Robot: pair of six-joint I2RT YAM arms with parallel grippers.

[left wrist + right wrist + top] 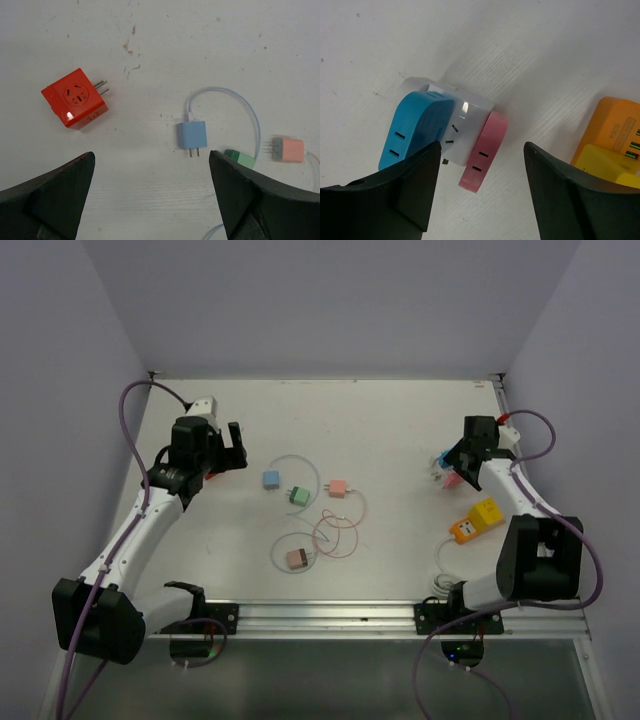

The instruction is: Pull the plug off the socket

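Right gripper (482,144) jaws bracket pink plug (485,155) on white socket (463,125).

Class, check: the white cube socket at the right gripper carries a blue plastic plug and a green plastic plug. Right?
No: in the right wrist view it is a pink plastic plug, not green. The white cube socket and blue plug stand.

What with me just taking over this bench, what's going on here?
Two robot arms work at a table strewn with plugs and adapters. The right tool, jaws apart, hovers over a white socket block with a blue plug and a pink plug attached to it. It is roughly lined up with the pink one but grips nothing yet. The left tool is wide open above a red adapter cube and a light blue charger, touching neither. Both plugs are still on the white block.
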